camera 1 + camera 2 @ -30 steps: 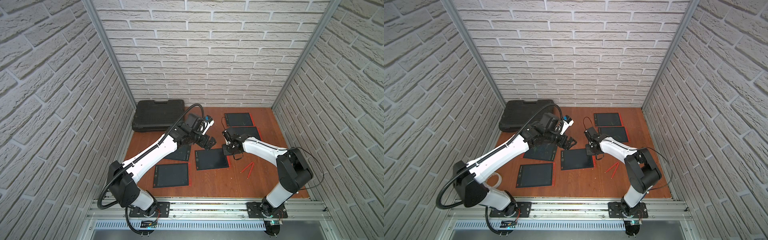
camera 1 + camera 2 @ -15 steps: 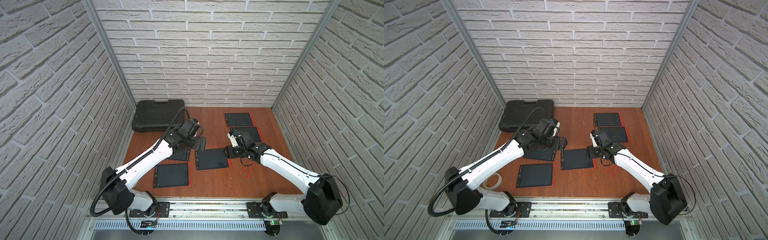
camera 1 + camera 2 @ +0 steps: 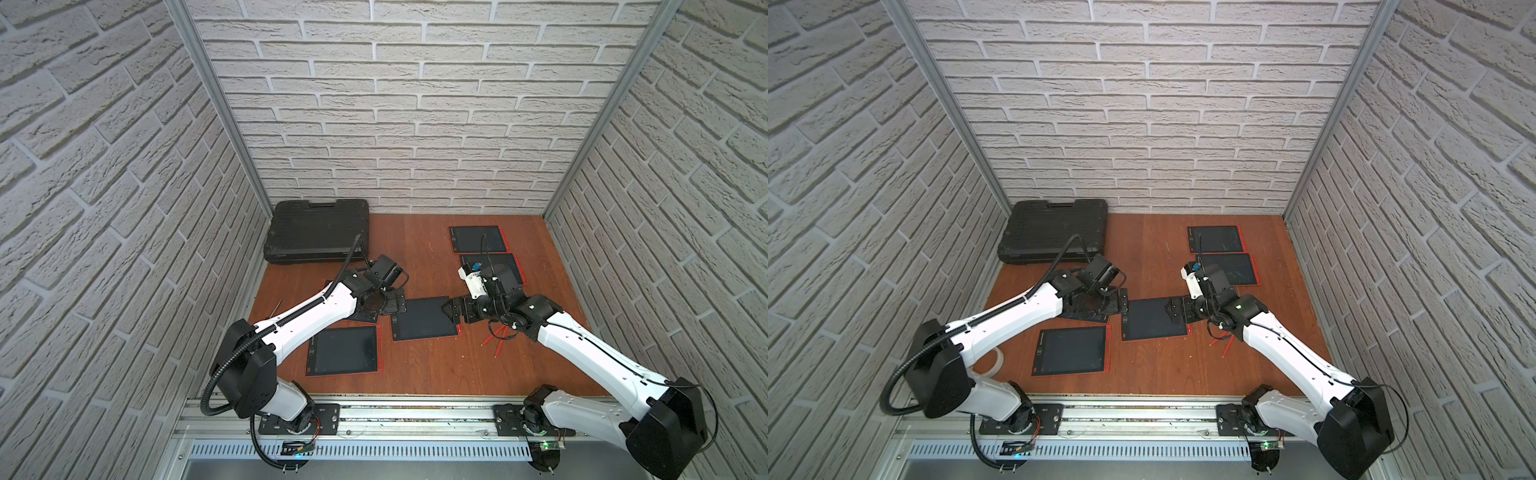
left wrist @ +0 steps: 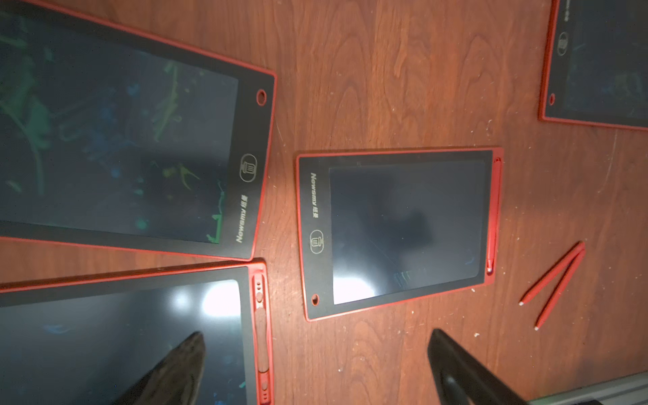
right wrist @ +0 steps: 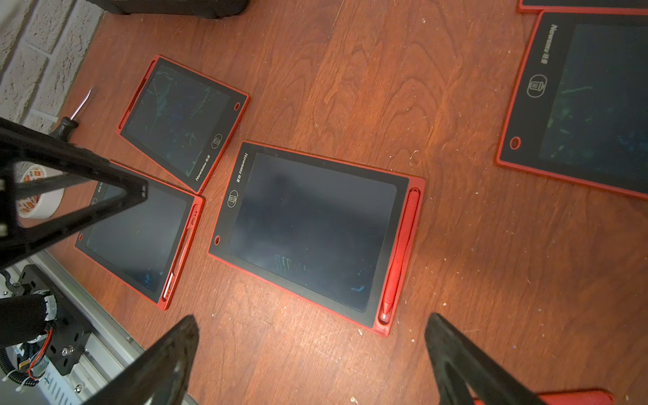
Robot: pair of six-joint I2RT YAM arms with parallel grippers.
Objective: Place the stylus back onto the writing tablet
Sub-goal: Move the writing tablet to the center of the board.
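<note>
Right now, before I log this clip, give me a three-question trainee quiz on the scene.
1. True or false: the centre tablet has a stylus seated in its side slot.
2. How many loose styluses lie on the table?
3. The right gripper is: A) shut on a stylus, B) open and empty, C) out of view.
Key: 1 true; 2 two; 3 B.
</note>
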